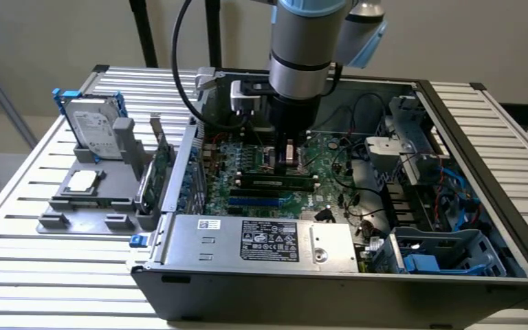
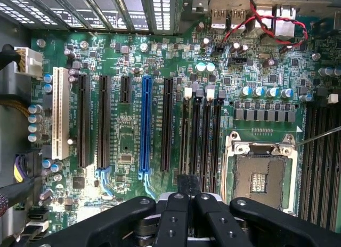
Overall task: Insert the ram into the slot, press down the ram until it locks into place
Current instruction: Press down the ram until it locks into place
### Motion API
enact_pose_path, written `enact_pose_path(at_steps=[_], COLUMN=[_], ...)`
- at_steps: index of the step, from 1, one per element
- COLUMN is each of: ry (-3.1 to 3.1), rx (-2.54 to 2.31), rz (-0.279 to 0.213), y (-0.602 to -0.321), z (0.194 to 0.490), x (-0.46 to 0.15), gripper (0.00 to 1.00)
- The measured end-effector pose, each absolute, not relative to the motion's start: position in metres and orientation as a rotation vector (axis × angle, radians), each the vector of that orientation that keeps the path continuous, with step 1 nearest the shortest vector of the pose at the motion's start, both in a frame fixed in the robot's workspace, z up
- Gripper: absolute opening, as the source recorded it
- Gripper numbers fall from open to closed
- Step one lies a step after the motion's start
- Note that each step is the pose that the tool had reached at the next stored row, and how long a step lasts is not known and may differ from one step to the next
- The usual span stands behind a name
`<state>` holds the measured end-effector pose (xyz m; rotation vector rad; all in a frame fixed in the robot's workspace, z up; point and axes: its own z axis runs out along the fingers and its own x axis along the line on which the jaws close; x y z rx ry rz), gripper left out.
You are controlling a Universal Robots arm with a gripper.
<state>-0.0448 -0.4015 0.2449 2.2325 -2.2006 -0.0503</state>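
Green ram (image 1: pixel 273 183) bears pale, unreadable label (image 1: pixel 266 182).

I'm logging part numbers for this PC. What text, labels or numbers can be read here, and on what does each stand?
No text can be quoted; all of it is too small or blurred.
Black label on the power supply: white print, unreadable.
White sticker beside it: unreadable.
Hard drive label: unreadable.
Pale label on the ram: unreadable.
White print on the motherboard beside the blue slot: blurred.
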Motion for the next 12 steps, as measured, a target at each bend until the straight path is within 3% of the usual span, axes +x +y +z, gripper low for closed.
enact_pose_path(at_steps=[12], ry=[-2.219], rx=[2.211], rz=[-0.063], y=[-0.401], z=[0.231], x=[-0.041], gripper=[0.11])
